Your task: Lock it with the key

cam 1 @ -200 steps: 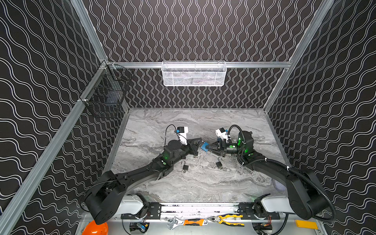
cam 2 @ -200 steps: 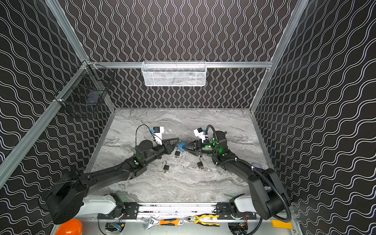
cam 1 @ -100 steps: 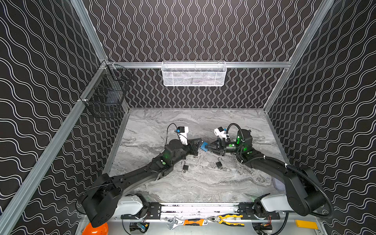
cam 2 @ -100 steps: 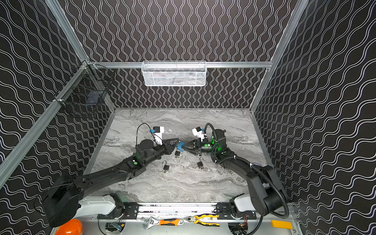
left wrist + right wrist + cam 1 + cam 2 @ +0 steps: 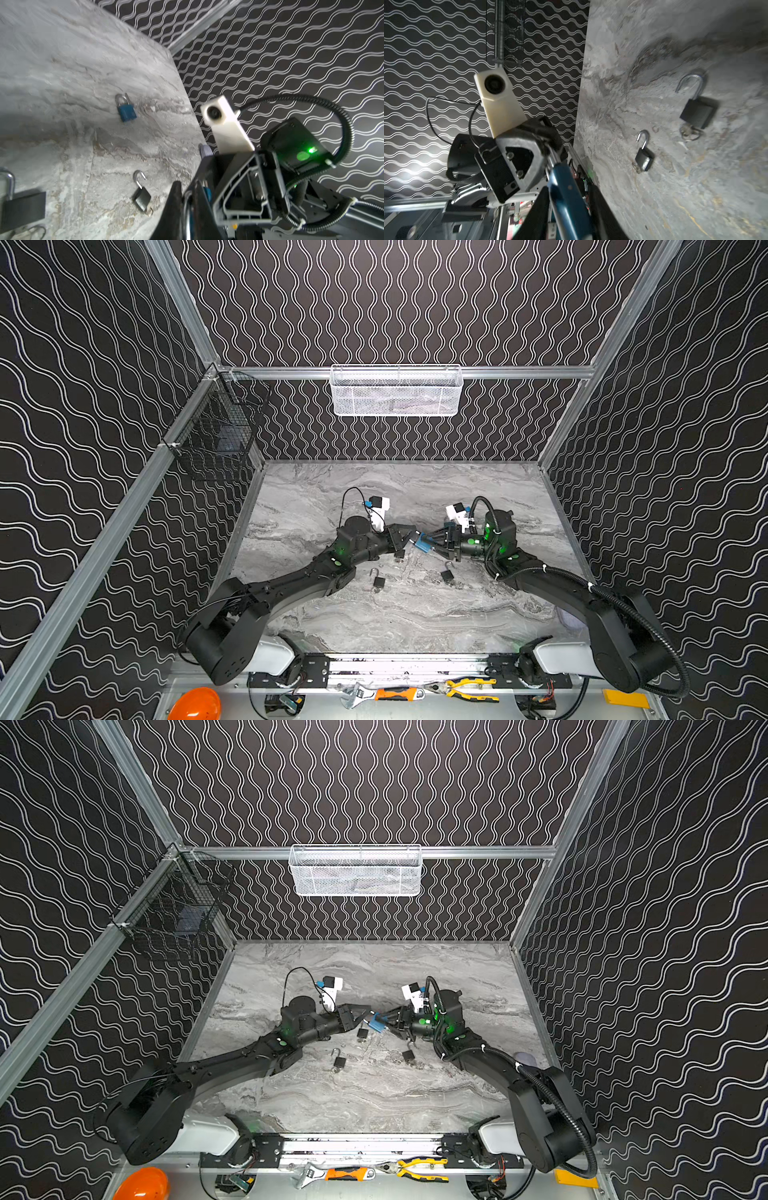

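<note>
Two end effectors meet above the middle of the grey marbled desk [image 5: 415, 626], sharing one blue padlock [image 5: 422, 542] that has a steel shackle [image 5: 551, 160]. The left end effector [image 5: 409, 536] is clamped narrow on that shackle. The right end effector [image 5: 430, 540] has its fingers [image 5: 536, 209] on either side of the blue body. A sliver of gap shows on one side, so I cannot tell whether it pinches anything.

No key is visible at the padlock, since its keyway end is hidden between those fingers. The step in hand looks like working the lock in mid-air. To do it well, the left should act as a firm anchor on the shackle. The right should line up square with the body and press straight along it, because a skewed push could lever the padlock out of the grip.

Nearer on the desk lie two black padlocks with open shackles, the left black padlock [image 5: 378, 582] and the right black padlock [image 5: 447, 575]. Both sit apart from the work.
</note>
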Controlling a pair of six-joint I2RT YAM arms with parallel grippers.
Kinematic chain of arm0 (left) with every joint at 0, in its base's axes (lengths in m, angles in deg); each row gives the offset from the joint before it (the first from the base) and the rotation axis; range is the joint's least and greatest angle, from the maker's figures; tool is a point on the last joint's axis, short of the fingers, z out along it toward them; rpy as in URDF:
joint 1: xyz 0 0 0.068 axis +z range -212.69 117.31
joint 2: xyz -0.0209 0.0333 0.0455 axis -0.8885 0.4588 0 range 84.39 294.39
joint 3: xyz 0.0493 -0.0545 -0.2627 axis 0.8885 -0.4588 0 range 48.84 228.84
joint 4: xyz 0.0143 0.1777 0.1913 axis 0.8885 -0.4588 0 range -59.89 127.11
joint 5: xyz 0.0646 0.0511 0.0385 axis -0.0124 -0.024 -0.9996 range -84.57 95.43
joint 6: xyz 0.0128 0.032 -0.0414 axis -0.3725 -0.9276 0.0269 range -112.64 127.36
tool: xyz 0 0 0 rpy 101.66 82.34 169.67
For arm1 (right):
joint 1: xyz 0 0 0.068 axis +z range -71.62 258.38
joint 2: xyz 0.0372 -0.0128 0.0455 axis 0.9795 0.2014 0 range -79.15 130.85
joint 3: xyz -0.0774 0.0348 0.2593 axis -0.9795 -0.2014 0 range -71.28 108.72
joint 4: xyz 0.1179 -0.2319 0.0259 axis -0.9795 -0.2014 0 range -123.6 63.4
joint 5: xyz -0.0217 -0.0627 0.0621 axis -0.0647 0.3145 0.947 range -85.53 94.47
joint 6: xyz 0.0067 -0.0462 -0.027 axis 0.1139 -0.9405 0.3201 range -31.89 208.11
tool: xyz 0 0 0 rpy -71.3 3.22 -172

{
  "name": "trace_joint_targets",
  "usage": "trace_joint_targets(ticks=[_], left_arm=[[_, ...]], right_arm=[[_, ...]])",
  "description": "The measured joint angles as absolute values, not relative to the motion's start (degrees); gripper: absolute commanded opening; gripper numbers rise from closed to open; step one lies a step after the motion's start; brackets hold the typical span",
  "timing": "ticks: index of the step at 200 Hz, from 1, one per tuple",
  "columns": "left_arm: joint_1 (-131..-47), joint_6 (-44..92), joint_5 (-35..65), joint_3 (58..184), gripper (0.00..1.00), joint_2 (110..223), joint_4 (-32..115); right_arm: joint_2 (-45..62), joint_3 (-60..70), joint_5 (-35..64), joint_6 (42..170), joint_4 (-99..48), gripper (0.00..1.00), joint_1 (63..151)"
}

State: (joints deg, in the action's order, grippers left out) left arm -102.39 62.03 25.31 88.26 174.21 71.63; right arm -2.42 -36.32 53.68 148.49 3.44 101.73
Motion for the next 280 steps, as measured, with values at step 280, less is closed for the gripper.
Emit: trace_joint_targets(ticks=[280], left_arm=[[-102.06, 67.15, 30.9, 88.54, 0.0, 182.54, 74.51]], right_arm=[[-13.09, -50.11, 46.42, 142.76, -1.15, 0.58, 98.96]])
